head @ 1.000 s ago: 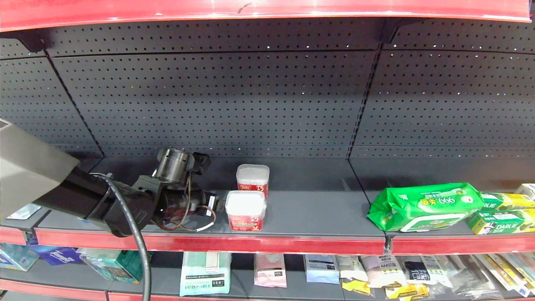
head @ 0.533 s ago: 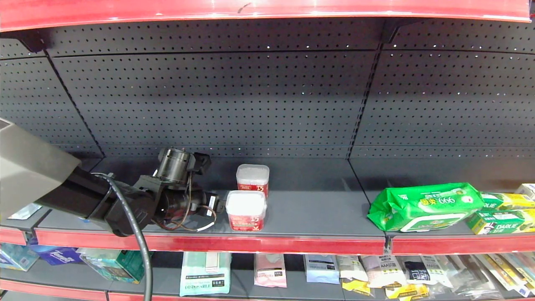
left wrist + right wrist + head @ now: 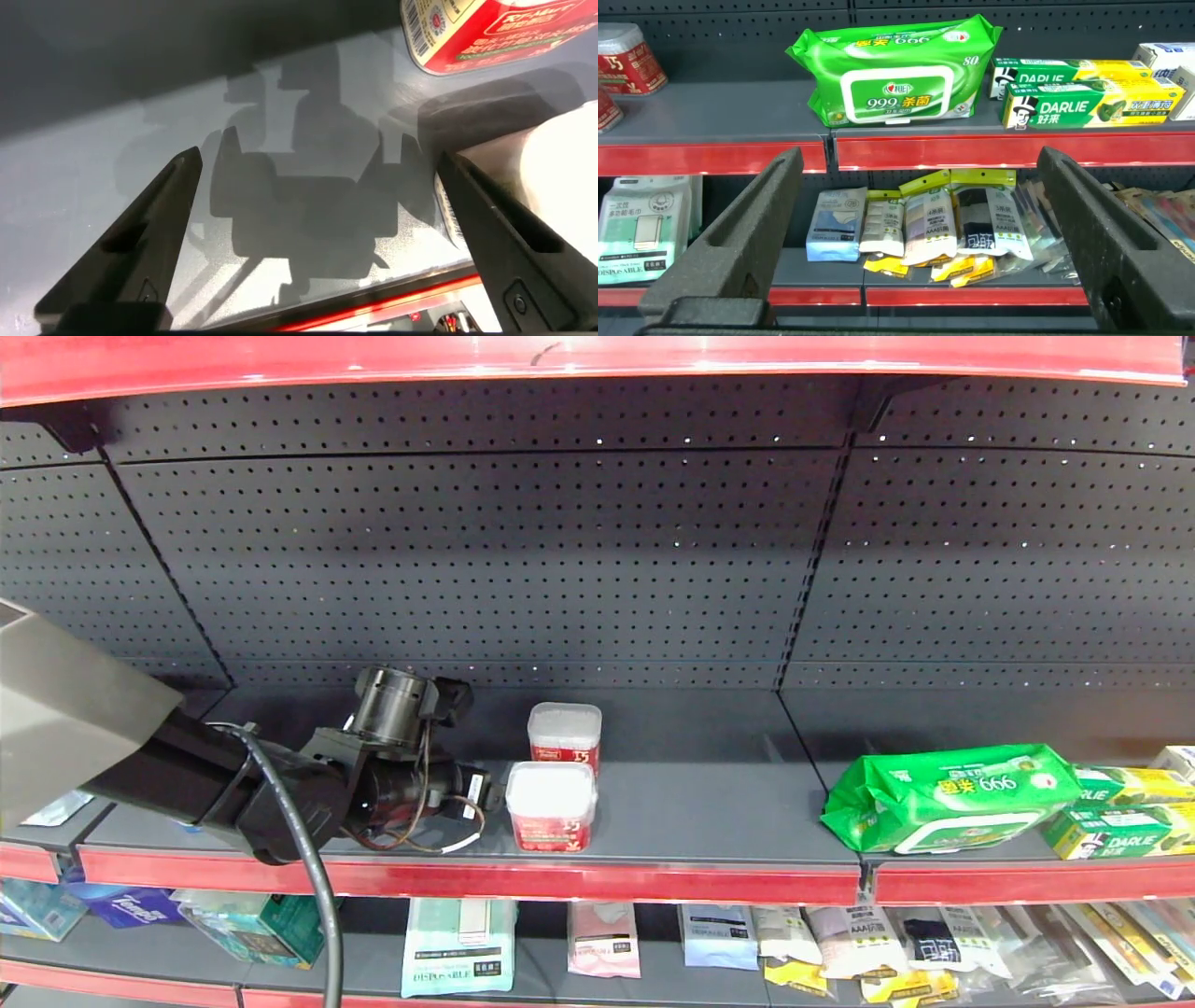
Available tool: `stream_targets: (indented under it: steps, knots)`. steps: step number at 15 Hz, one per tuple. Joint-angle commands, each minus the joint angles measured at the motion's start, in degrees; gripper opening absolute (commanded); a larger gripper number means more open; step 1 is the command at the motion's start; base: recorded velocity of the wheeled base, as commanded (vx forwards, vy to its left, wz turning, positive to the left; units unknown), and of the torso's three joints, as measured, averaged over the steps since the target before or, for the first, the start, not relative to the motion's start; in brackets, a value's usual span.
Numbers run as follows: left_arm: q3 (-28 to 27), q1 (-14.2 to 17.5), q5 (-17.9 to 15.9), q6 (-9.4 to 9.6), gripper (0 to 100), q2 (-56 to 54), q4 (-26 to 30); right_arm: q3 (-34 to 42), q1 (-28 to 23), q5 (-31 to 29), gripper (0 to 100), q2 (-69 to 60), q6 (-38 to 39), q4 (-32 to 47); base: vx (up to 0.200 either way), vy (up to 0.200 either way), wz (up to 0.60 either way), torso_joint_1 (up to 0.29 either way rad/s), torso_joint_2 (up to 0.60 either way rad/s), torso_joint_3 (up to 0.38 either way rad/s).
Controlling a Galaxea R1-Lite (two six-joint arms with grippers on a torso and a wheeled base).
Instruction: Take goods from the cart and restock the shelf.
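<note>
On shelf [image 3: 709, 812], left hand [image 3: 318, 159] gapes beside front tub [image 3: 549, 807].

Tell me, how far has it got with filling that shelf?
Done: two red tubs, the front tub and the rear tub, stand on the shelf. In hand: nothing. The left gripper is open beside the front tub, and the right gripper is open and empty. Left: bare shelf space stretches toward the green wipes pack, so more goods could probably follow.
</note>
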Motion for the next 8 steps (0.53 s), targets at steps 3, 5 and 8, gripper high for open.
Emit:
stream_targets:
  steps: [3, 5, 8]
  knots:
    - [-0.02, -0.21, 0.01, -0.04, 100, 0.21, 0.12, 0.0, 0.04, -0.04, 100, 0.07, -0.01, -0.01, 0.0, 0.0, 0.0, 0.0, 0.0, 0.0]
    - [-0.02, -0.21, 0.01, -0.04, 100, 0.12, 0.12, 0.0, 0.04, -0.04, 100, 0.07, -0.01, -0.01, 0.0, 0.0, 0.0, 0.0, 0.0, 0.0]
    - [0.07, 0.67, 0.19, 0.05, 100, -0.5, -0.14, 0.0, 0.04, -0.04, 100, 0.07, -0.01, -0.01, 0.0, 0.0, 0.0, 0.0, 0.0, 0.0]
